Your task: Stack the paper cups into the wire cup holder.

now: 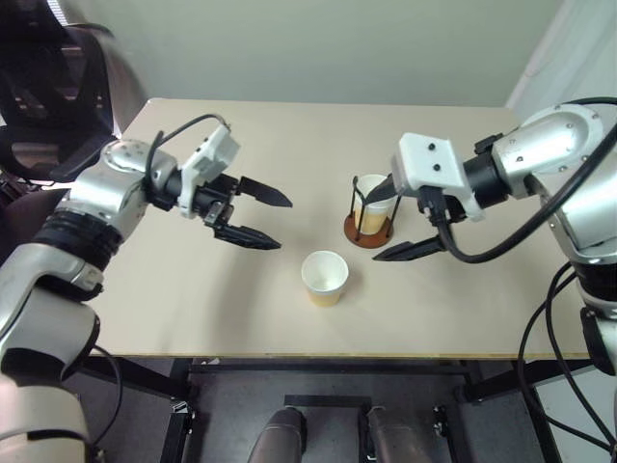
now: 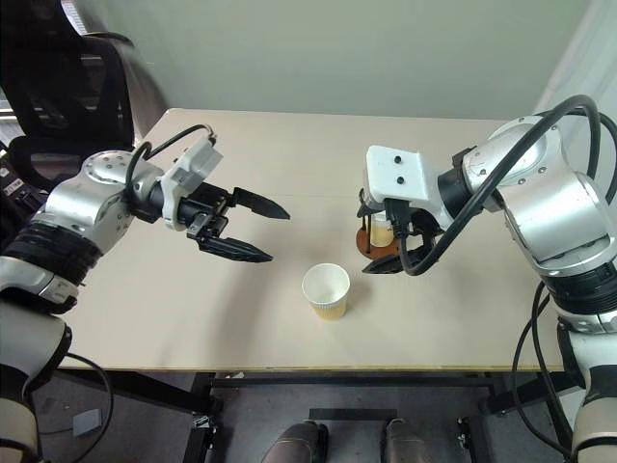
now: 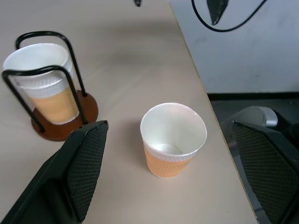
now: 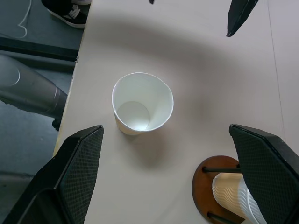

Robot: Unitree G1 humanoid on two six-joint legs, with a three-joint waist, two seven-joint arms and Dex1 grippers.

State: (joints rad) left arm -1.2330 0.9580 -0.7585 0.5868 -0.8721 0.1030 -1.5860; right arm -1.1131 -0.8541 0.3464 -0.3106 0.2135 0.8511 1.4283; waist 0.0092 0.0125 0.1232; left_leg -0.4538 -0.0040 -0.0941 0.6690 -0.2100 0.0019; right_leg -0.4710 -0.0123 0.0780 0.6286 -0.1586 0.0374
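Left gripper (image 1: 258, 215): centre-left, fingers spread wide, empty.
Loose paper cup (image 1: 325, 278): one, upright, lower centre of the table (image 1: 193, 309).
Wire cup holder (image 3: 56, 88): one; left wrist view shows stacked cups (image 3: 46, 84) inside, perhaps two.
Right gripper (image 1: 393, 218): jaws wide apart, empty, beside the holder.

Desk (image 1: 193, 299): pale beige top, dark metal frame beneath. Wall (image 1: 337, 48): plain, light grey-green, behind the desk. Chair (image 2: 67, 87): black, at far left corner. Floor (image 4: 28, 140): dark grey.
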